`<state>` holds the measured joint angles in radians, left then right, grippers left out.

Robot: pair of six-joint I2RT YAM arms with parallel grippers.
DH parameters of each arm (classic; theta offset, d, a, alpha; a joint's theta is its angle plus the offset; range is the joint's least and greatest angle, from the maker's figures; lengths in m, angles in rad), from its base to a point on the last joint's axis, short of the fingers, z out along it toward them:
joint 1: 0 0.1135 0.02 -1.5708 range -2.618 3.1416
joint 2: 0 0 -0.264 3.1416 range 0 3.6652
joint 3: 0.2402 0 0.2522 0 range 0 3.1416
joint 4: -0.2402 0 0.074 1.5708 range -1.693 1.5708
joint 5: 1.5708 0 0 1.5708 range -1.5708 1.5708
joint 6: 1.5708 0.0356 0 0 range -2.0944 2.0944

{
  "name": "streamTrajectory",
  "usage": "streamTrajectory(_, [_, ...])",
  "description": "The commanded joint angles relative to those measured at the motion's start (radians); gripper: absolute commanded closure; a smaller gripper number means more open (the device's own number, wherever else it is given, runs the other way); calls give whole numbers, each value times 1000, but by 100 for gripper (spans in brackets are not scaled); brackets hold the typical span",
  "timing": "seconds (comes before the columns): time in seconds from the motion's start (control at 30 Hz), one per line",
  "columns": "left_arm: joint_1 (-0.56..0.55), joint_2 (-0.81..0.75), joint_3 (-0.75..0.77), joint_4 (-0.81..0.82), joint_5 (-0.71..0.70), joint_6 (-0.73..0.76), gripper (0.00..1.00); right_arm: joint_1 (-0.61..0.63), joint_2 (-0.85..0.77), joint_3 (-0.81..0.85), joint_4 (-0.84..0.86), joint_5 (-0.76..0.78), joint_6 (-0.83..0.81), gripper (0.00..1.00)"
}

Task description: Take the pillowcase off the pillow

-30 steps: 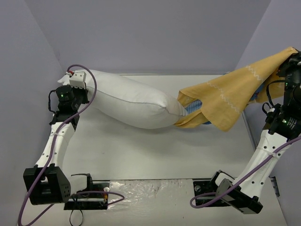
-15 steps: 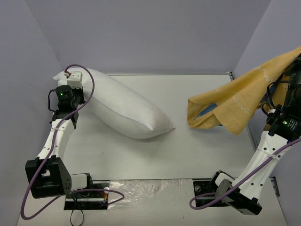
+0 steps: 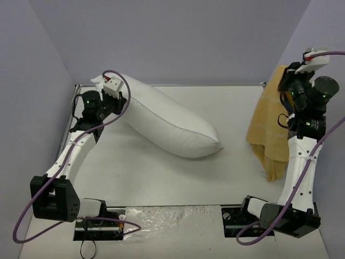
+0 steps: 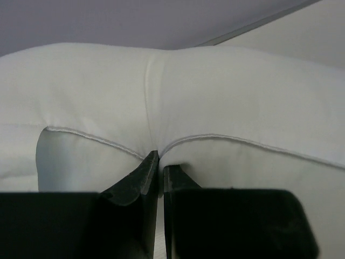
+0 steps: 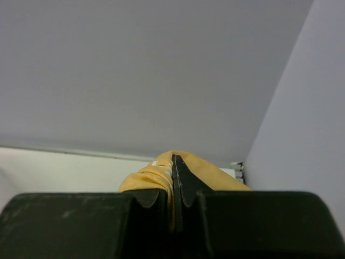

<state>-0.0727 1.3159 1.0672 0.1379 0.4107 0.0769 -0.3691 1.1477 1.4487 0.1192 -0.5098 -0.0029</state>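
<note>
Left gripper (image 4: pixel 160 159) is pinched shut on the pillow (image 4: pixel 226 91) at its piped seam, with a fold of white cloth nipped between nearly touching jaws. That far-left end appears lifted off the table (image 3: pixel 161 178), probably as an anchor for the cover to be drawn off against. The rest of the pillow is laid diagonally toward the centre, bare. Right gripper (image 5: pixel 173 162) is clamped on a bunch of the pillowcase (image 5: pixel 145 175), mustard side out. The case is hung from that raised grip at the far right and draped down toward the table, well apart from the pillow. Removal is judged done; only setting things down seems to be left.
</note>
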Motion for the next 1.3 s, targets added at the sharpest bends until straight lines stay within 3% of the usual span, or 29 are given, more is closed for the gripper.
streamTrajectory(0.0, [-50,-38,37,43,168,20,98,82,20,-33,36,-33,-20,100])
streamTrajectory(0.13, [-49,-82,-22,51,110,24,98,226,72,-106,33,46,-60,100])
streamTrajectory(0.3, [-27,-116,-72,55,-2,-5,98,314,139,-178,39,177,-94,100])
streamTrajectory(0.4, [-4,-138,-87,72,-68,-102,83,314,173,-224,39,267,-146,100])
streamTrajectory(0.43, [-3,-150,-92,80,-97,-126,64,312,181,-258,39,280,-161,100])
streamTrajectory(0.47, [-2,-156,-95,77,-175,-152,52,309,182,-280,37,284,-170,97])
streamTrajectory(0.53, [-1,-176,-101,75,-216,-206,24,309,182,-330,7,251,-199,72])
streamTrajectory(0.57, [-1,-185,-107,78,-217,-219,17,311,179,-341,-13,231,-213,62])
streamTrajectory(0.6, [-2,-204,-110,75,-219,-251,9,311,178,-349,-36,199,-235,38])
streamTrajectory(0.63, [-1,-216,-111,71,-220,-267,5,312,176,-347,-93,195,-242,26])
streamTrajectory(0.67, [-2,-228,-113,62,-220,-279,6,312,173,-338,-114,195,-246,8])
streamTrajectory(0.7, [-2,-257,-115,43,-223,-299,6,309,159,-324,-163,215,-232,0])
streamTrajectory(0.83, [-13,-340,-99,-52,-173,-341,6,251,64,-252,-302,163,-135,0])
streamTrajectory(1.03, [-38,-513,-157,-136,-30,-390,6,233,-149,-303,-302,148,-163,0])
streamTrajectory(1.13, [-62,-612,-225,-185,-39,-353,6,234,-183,-332,-305,148,-103,0])
streamTrajectory(1.27, [-84,-727,-277,-222,-61,-322,6,234,-201,-372,-299,307,18,0])
